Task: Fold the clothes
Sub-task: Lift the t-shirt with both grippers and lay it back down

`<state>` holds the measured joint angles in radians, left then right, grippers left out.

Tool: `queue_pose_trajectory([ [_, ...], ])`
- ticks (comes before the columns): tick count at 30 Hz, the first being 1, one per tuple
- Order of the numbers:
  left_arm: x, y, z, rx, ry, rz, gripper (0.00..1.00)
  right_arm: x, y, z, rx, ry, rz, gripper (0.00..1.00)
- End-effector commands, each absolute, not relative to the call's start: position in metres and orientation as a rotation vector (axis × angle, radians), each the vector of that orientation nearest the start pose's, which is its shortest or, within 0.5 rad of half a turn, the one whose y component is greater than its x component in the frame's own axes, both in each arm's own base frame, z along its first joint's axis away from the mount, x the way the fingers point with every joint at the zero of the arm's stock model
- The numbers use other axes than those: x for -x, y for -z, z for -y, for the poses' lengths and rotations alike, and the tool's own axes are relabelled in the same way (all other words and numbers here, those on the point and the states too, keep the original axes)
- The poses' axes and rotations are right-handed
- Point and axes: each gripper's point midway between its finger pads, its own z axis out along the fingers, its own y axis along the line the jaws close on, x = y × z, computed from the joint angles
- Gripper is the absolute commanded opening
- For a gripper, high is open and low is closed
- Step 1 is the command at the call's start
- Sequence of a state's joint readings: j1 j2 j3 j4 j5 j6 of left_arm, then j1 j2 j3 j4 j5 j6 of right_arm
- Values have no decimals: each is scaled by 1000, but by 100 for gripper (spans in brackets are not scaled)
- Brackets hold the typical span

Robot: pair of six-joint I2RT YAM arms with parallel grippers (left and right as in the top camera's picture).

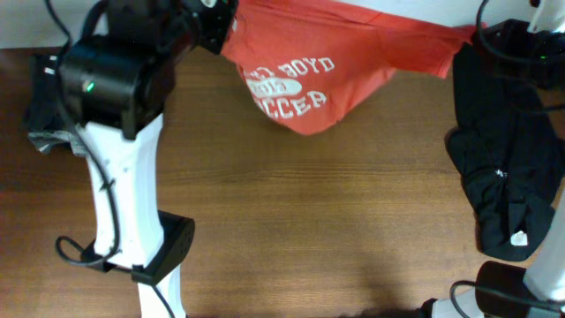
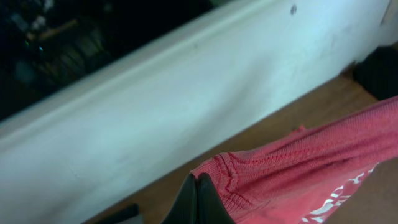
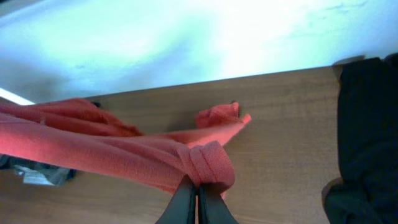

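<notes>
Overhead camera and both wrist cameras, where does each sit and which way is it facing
Overhead: above the table, looking straight down on the orange-red T-shirt and black garment; the left arm shows.
Left wrist: on the left gripper, shut on the T-shirt, facing the white wall.
Right wrist: on the right gripper, also shut on the T-shirt, facing that wall.
Shared: all three views see the T-shirt.

T-shirt (image 1: 335,62) spanned the table's (image 1: 309,230) far side; long garment (image 1: 508,168) lay at right, a bundle (image 1: 42,119) at left edge.

wooden table (image 1: 335,221), white wall (image 2: 186,112)
</notes>
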<state>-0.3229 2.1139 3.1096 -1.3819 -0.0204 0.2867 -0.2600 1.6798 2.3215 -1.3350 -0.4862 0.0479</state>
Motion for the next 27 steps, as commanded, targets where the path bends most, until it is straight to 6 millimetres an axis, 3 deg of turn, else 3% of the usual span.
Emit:
queue_pose_trajectory([
  [1,-431,-521,73,-339,-225,-1835,0,-377,-432,59,-190,-222,-2209,4],
  [5,-415,-546,78,-352,-167,-1756,0,-371,-440,57,-185,-216,-2191,4],
  [7,-405,-570,87,-363,-100,-1670,0,-364,-457,55,-171,-203,-2147,4],
  [11,-387,-595,98,-370,0,-1582,0,-342,-481,51,-159,-179,-2084,4],
  [20,-345,-607,116,-432,67,-1551,0,-264,-524,59,-220,-38,-1954,4],
  [27,-332,-616,166,-557,210,-1471,0,-218,-549,59,-260,52,-1847,4],
])
